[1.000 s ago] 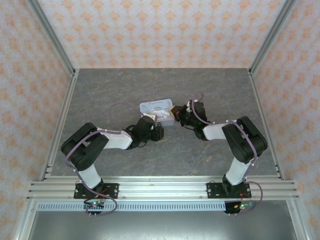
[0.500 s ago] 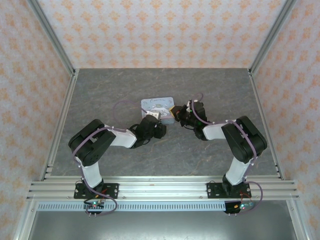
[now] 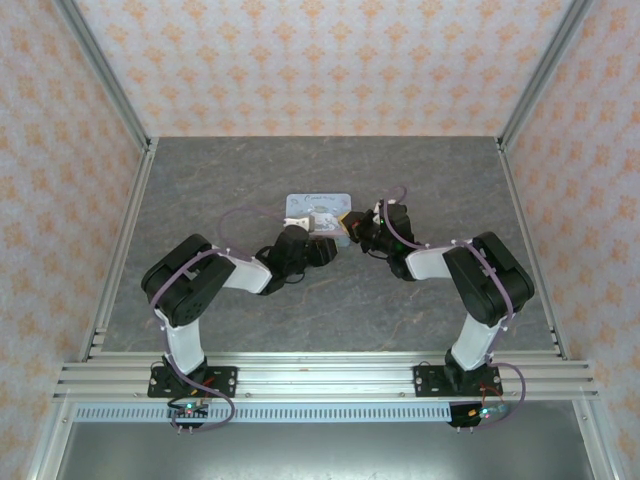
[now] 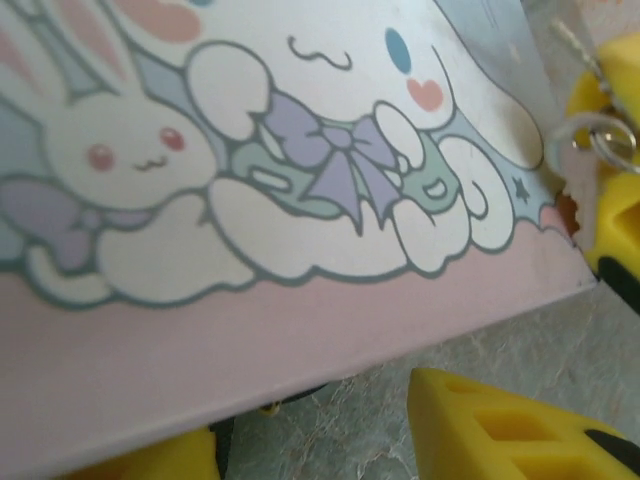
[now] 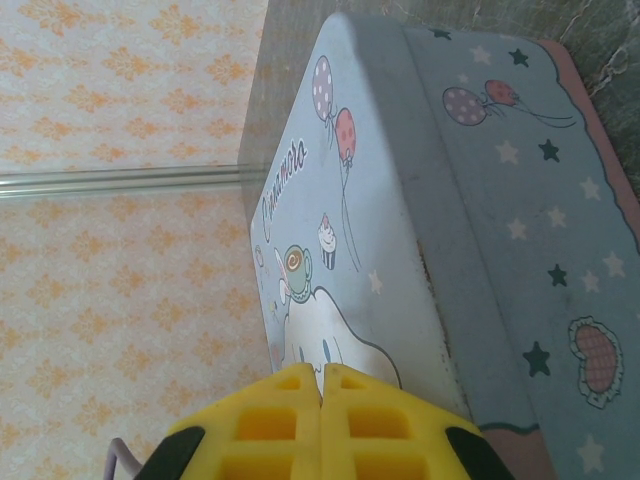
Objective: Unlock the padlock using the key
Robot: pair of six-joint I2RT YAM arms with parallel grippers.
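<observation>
The pastel blue cartoon tin (image 3: 318, 207) lies mid-table with both grippers at its near side. My left gripper (image 3: 320, 240) is open, its yellow fingers (image 4: 500, 432) spread under the tin's pink front edge (image 4: 300, 330). My right gripper (image 3: 351, 231) is shut at the tin's right end, its fingertips pressed together (image 5: 321, 375) over the tin's lid (image 5: 400, 200). In the left wrist view a thin toothed metal key (image 4: 572, 42) and a metal ring (image 4: 603, 140) poke out between the right gripper's yellow fingers (image 4: 615, 215). The padlock is hidden.
Grey stone-pattern tabletop (image 3: 420, 180) with aluminium rails along its sides (image 3: 125, 230) and patterned walls behind. The two arms meet close together at the tin, leaving little space between them there.
My left gripper has pushed forward and to the right, up against the tin, and the tin has slid slightly right and away. The right arm has held still.
</observation>
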